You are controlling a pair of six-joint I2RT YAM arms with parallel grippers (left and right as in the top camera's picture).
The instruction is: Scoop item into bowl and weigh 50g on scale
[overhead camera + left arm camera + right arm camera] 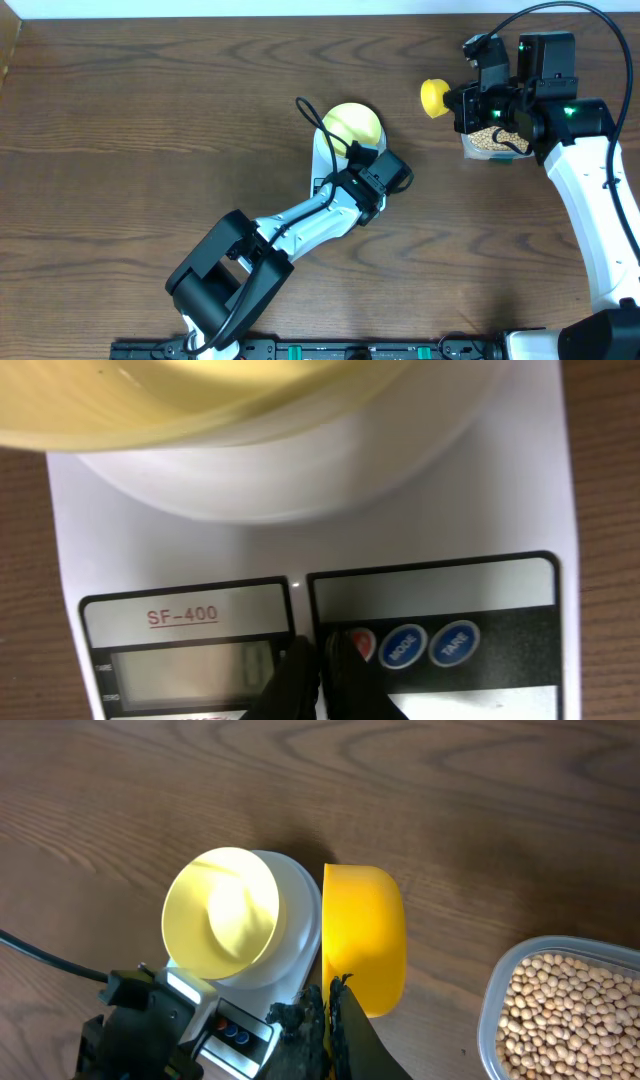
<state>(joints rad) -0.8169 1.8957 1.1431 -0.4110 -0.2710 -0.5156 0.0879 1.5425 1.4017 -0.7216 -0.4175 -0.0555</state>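
A dark, wood-grained surface (pixel 150 130) carries everything. Near its middle lies the white scale (pixel 520 510), and the pale yellow bowl (pixel 355 122) stands on its platform. The left arm reaches in from the near edge, and its wrist hangs over the front of the scale.

The left hand (pixel 320 665) is fully closed with nothing between its dark fingers. Its tips point down at the scale's front panel, just at the left edge of the red button (pixel 360 643), between that button and the grey display. The pictures do not show whether the tips actually press on the panel.

The right hand (pixel 330 1020) is at the far right of the surface. It is clamped tight on the bright yellow scoop (pixel 363 945), and the scoop's cup juts out toward the scale. Just beside the scoop stands a clear plastic tub (pixel 487 1020), and the beans (pixel 570 1010) lie inside it, well apart from the bowl.
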